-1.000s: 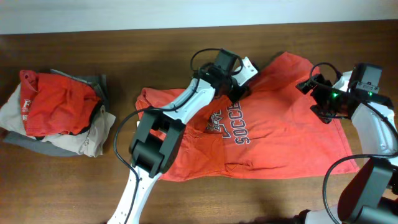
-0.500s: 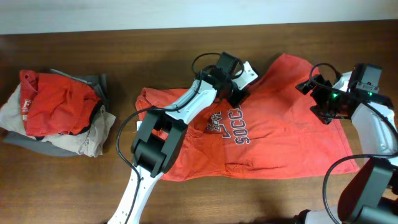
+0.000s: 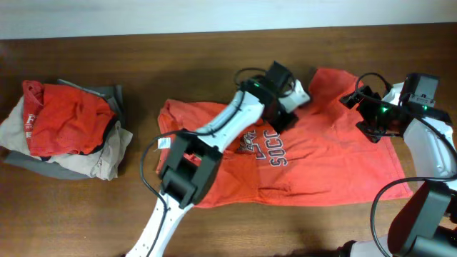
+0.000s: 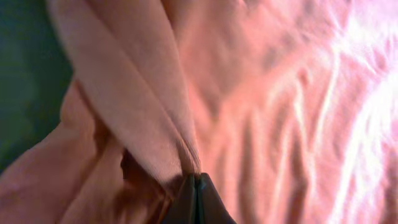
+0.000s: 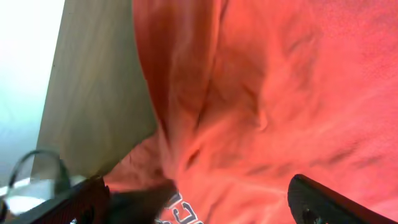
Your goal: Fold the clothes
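The clothes, an orange-red T-shirt [image 3: 321, 160] with navy-and-white soccer lettering, lie spread across the middle of the table. My left gripper [image 3: 284, 120] is over the shirt's upper middle. In the left wrist view its jaws are pressed together [image 4: 196, 190] on a raised fold of the shirt [image 4: 143, 106]. My right gripper [image 3: 361, 114] hovers over the shirt's upper right part. In the right wrist view it stands wide open [image 5: 199, 205] with only fabric [image 5: 280, 93] below it, and nothing sits between its fingers.
A pile of other garments [image 3: 64, 132], red over beige and grey, lies at the table's left end. Bare brown wood [image 3: 178, 64] runs behind the shirt to the white wall. The table's edge [image 5: 93, 93] shows beside the shirt in the right wrist view.
The left gripper has shut on a fold of the shirt and moved toward me, pulling the shirt's upper edge with it. The right arm has stayed still.
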`<control>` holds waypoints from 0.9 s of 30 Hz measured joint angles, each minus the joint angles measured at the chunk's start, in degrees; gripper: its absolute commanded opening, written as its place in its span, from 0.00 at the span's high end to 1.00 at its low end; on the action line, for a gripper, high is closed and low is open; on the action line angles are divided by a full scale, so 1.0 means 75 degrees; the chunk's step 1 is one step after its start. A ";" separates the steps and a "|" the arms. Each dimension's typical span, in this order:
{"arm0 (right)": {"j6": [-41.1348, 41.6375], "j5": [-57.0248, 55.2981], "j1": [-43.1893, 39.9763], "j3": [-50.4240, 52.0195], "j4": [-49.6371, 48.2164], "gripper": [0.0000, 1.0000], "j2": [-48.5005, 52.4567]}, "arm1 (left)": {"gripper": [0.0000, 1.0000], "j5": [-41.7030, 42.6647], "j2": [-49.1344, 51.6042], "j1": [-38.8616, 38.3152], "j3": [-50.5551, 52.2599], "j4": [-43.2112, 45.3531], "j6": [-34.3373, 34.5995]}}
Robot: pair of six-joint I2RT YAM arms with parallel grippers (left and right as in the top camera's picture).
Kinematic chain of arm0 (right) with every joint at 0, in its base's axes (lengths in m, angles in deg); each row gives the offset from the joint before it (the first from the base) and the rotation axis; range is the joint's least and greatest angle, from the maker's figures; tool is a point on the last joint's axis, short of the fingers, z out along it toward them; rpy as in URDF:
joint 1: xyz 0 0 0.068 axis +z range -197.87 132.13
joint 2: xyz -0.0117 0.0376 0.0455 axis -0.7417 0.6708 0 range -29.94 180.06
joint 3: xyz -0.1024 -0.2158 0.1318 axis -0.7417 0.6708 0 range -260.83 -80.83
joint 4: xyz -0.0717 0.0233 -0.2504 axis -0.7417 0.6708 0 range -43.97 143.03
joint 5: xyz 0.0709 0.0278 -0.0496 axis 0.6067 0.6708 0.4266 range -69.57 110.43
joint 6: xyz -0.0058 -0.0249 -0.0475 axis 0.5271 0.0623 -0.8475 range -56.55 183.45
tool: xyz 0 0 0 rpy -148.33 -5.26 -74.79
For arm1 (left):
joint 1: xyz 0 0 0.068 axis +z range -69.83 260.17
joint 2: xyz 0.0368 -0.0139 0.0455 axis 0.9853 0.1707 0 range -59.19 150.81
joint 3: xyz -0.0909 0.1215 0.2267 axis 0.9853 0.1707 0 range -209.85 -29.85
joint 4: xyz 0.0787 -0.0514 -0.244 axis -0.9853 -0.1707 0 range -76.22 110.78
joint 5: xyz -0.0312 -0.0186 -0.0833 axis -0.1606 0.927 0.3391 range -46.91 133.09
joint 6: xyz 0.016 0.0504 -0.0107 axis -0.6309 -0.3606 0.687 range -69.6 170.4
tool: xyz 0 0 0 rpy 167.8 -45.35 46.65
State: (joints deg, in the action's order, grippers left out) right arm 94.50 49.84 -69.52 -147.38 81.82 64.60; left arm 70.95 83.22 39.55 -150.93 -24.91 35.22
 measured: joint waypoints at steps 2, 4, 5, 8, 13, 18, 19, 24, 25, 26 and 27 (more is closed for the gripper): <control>-0.0006 0.0000 0.0000 0.0000 -0.0003 0.03 0.0000 | 1.00 -0.0079 0.0000 -0.0224 0.0000 -0.0178 0.0000; -0.0003 0.0000 0.0000 0.0000 -0.0009 0.03 0.0000 | 1.00 -0.0221 0.0000 -0.0417 0.0000 -0.0321 0.0000; -0.0003 0.0000 0.0000 0.0000 -0.0026 0.04 0.0000 | 1.00 -0.0280 0.0000 -0.0490 0.0000 -0.0376 -0.0003; 0.0000 0.0000 0.0000 0.0000 -0.0058 0.03 0.0000 | 0.92 -0.0545 0.0000 -0.0711 0.0000 -0.0434 0.0000; 0.0000 0.0003 0.0000 0.0000 -0.0224 0.01 0.0000 | 0.91 -0.1387 0.0003 -0.0883 -0.0017 -0.0431 0.0003; -0.0119 0.0061 0.0073 -0.0015 -0.1014 0.00 0.0000 | 0.63 -0.2154 0.0017 -0.0772 -0.0437 -0.0766 0.0251; -0.0143 0.0061 0.0140 -0.0015 -0.1148 0.00 0.0000 | 0.53 -0.2209 0.0017 -0.0723 -0.0597 -0.0892 0.0326; -0.0143 -0.0175 0.0871 -0.0064 -0.1323 0.00 0.0067 | 0.44 -0.2384 0.0029 -0.0294 -0.1641 -0.1562 0.0629; -0.0134 -0.0286 0.1043 -0.0117 -0.1390 0.00 0.0146 | 0.43 -0.2387 0.0029 -0.0198 -0.1874 -0.1731 0.0685; -0.0102 -0.0527 0.1338 -0.0277 -0.1510 0.00 0.0364 | 0.43 -0.2416 0.0020 -0.0055 -0.2171 -0.1955 0.0752; -0.0017 -0.0705 0.1501 -0.0385 -0.1524 0.00 0.0507 | 0.43 -0.2445 -0.0012 0.0029 -0.2320 -0.2119 0.0810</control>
State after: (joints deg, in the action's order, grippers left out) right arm 94.37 44.55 -58.27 -150.26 70.39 68.40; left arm 52.61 83.13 39.77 -168.32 -40.80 41.29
